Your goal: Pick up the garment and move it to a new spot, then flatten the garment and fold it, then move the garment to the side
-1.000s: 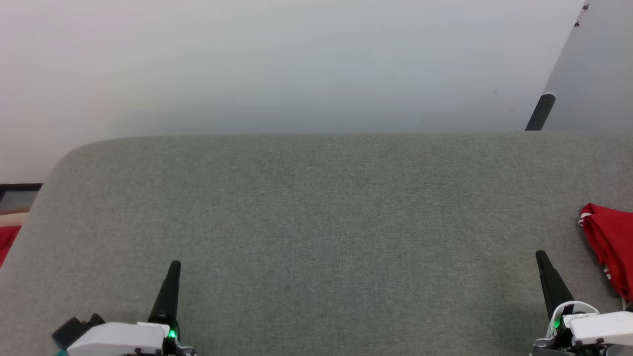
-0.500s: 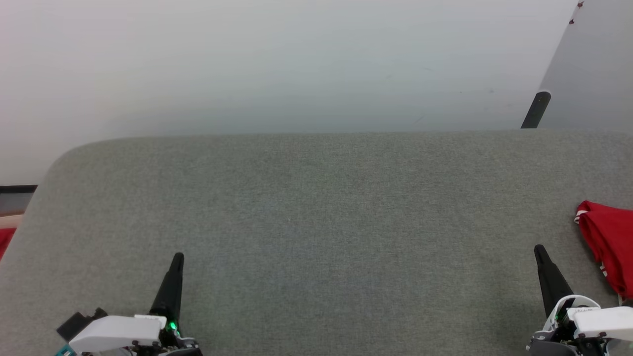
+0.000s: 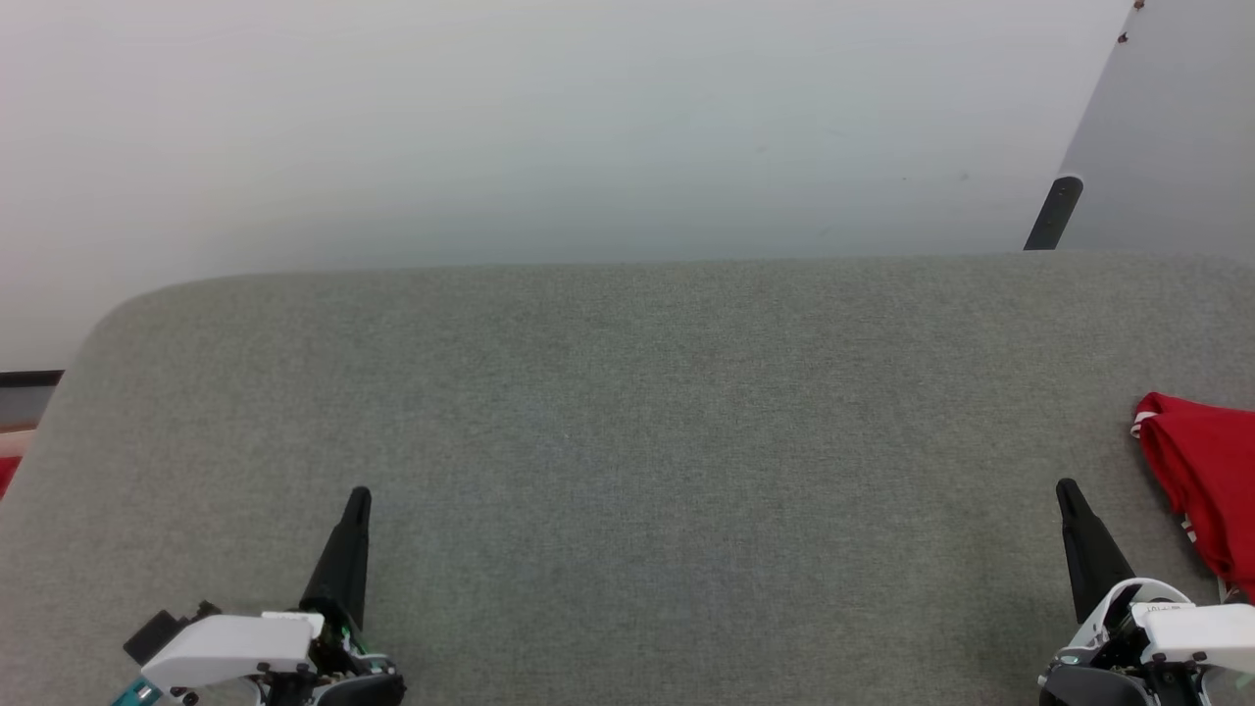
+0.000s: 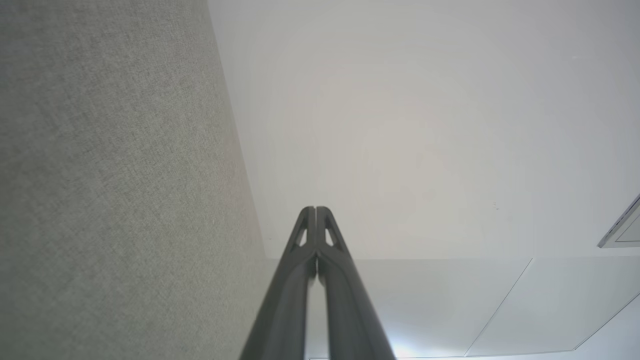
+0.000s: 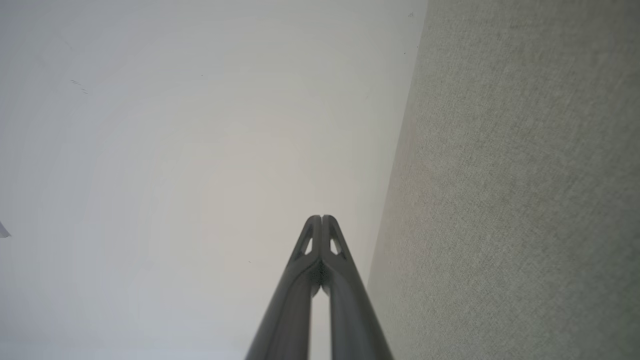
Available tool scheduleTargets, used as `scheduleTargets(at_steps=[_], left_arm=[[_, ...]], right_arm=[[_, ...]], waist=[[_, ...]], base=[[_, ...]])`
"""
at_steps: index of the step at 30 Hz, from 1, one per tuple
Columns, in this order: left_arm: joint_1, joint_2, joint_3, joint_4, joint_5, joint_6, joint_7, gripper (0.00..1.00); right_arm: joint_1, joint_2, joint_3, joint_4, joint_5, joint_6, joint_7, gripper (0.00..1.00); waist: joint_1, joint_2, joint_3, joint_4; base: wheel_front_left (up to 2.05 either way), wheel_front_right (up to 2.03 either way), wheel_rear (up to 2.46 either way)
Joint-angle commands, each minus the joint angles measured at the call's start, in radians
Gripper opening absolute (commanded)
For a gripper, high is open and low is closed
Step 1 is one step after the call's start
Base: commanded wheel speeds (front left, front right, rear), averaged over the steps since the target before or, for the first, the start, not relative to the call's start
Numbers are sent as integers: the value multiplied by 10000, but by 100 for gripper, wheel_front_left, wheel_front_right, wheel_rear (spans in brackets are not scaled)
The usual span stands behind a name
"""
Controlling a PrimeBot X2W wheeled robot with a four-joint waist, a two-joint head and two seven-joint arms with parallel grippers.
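The garment, which step is it on? Mostly I see a big grey surface, some woven, felt-like cloth with a rounded far-left corner.

↳ Honestly can't pin it down. The garment is a soft red bunch with a bit of white trim at its far corner. It's lying at the right edge of the surface, mostly cut off by the frame. That fits a garment waiting to be picked up, and it fits one already folded and pushed aside. Too little of it shows to tell folded from crumpled.

And the arms?

↳ Left gripper is near left. Right gripper is near right, close to the garment but not touching. Both pairs of long, dark, tapered fingers are pressed together on nothing, tips pointing far.
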Motion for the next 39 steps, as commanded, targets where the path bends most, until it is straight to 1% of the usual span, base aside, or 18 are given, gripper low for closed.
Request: scheduleTargets(at_steps=[1,39], left_arm=[[-126,-30,33,28,-140,-28,29,0],[-130,-65,83,25,-57,-28,76,0]], right_arm=[[-190,42,-9,39,168,4,45,0],[-130,38,2,31,156,4,26,0]], waist=[[0,0,4,-10],[0,0,5,-13]], base=[[0,0,0],[0,0,0]])
